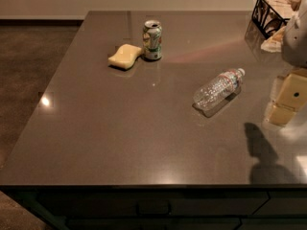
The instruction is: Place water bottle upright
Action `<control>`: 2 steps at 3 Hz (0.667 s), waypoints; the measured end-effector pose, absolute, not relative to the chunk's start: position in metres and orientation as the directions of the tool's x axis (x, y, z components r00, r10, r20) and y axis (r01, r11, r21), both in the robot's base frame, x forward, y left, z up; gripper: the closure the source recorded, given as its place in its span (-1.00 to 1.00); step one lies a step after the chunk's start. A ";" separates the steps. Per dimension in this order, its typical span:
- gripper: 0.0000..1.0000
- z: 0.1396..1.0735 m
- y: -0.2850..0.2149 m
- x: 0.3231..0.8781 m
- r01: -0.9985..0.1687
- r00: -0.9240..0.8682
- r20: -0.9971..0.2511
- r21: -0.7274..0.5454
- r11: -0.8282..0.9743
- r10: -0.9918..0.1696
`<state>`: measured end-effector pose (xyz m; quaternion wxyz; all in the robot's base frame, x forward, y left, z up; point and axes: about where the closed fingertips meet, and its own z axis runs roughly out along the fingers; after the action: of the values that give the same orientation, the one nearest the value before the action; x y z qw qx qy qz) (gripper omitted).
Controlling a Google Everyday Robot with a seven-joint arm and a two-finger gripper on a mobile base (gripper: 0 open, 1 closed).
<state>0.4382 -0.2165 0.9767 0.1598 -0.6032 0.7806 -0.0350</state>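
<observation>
The water bottle lies on its side on the grey-brown counter, right of the middle. It is clear and ribbed, and its white cap points to the far right. My gripper, with cream-coloured parts, hangs at the right edge of the view. It is to the right of the bottle and apart from it, holding nothing that I can see. The white arm rises above it.
A green-and-white soda can stands upright at the back, with a yellow sponge just left of it. A black wire holder stands at the back right corner. The counter's front edge runs below, and carpet floor lies at the left.
</observation>
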 end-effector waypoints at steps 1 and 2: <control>-1.00 0.977 -0.217 0.438 -0.931 -0.221 -0.207 -0.247 0.270 -0.953; -1.00 0.974 -0.212 0.455 -0.913 -0.283 -0.229 -0.233 0.335 -0.931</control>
<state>0.4550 -0.2116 0.9739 0.1634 -0.5760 0.8004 -0.0282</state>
